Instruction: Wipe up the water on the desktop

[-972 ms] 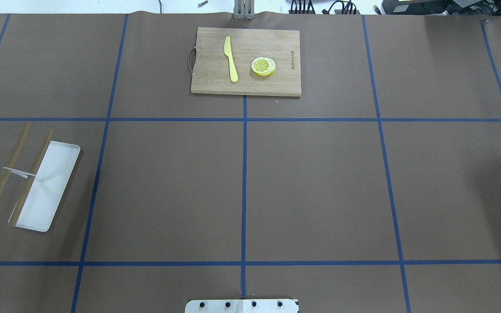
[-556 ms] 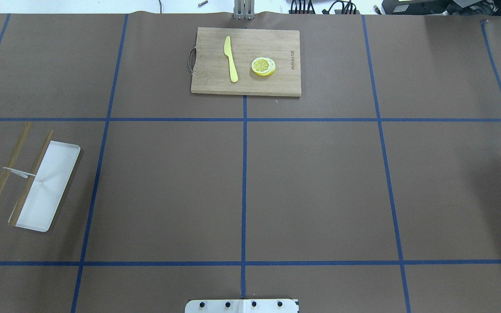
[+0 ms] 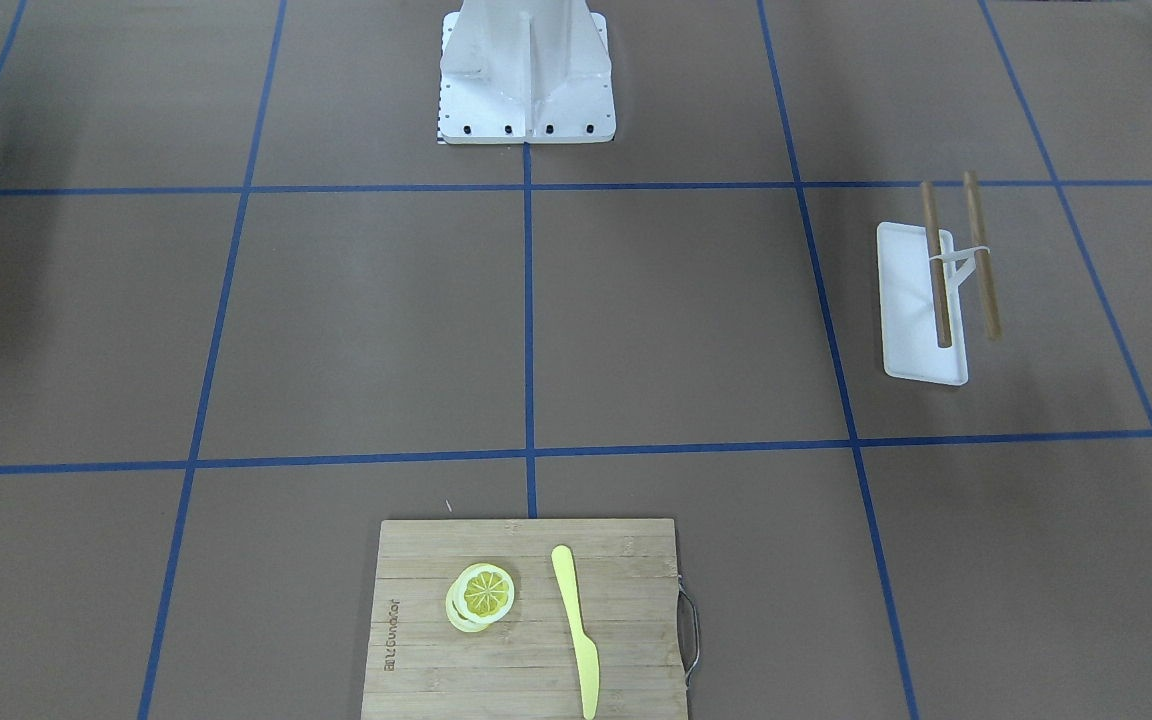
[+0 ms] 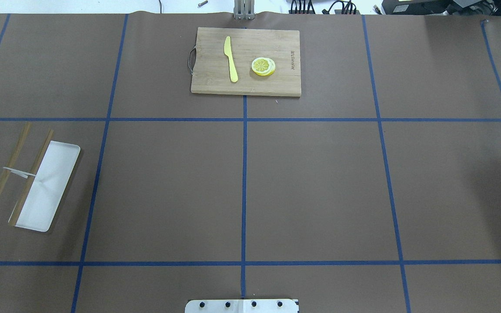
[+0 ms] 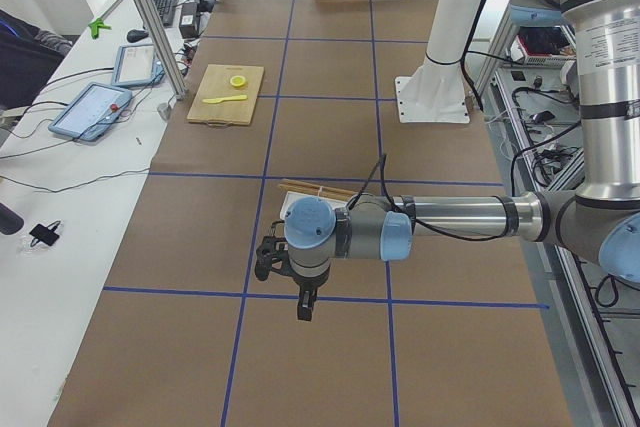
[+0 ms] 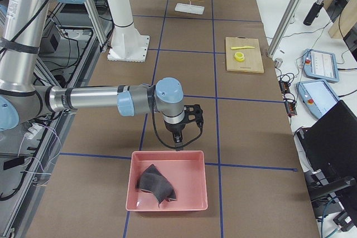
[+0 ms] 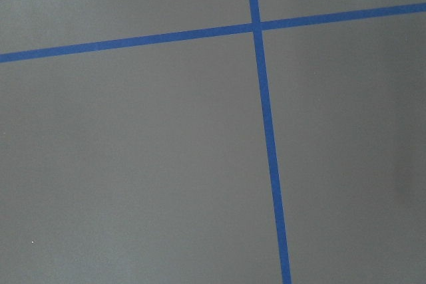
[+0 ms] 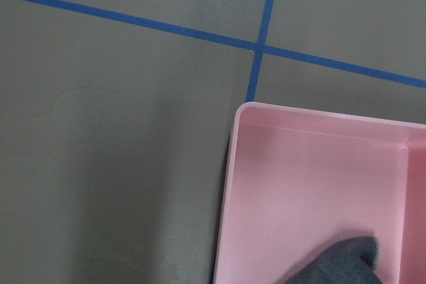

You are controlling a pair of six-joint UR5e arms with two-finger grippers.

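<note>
The desktop (image 4: 311,187) is a wide brown surface crossed by blue tape lines. I see no clear puddle on it; the right wrist view shows only faint ring outlines (image 8: 74,116) on the brown. My left gripper (image 5: 305,302) hangs low over the desktop near a white tray, and I cannot tell if it is open or shut. My right gripper (image 6: 178,141) hangs just behind the far rim of a pink bin (image 6: 167,204) that holds a dark grey cloth (image 6: 155,185). I cannot tell its state either. The cloth's tip shows in the right wrist view (image 8: 346,261).
A bamboo cutting board (image 4: 215,82) with a yellow knife (image 4: 231,58) and lemon slices (image 4: 263,66) lies at the far middle. A white tray (image 4: 46,191) with two chopsticks (image 4: 5,174) sits on the left. The robot base (image 3: 526,70) stands at the near edge.
</note>
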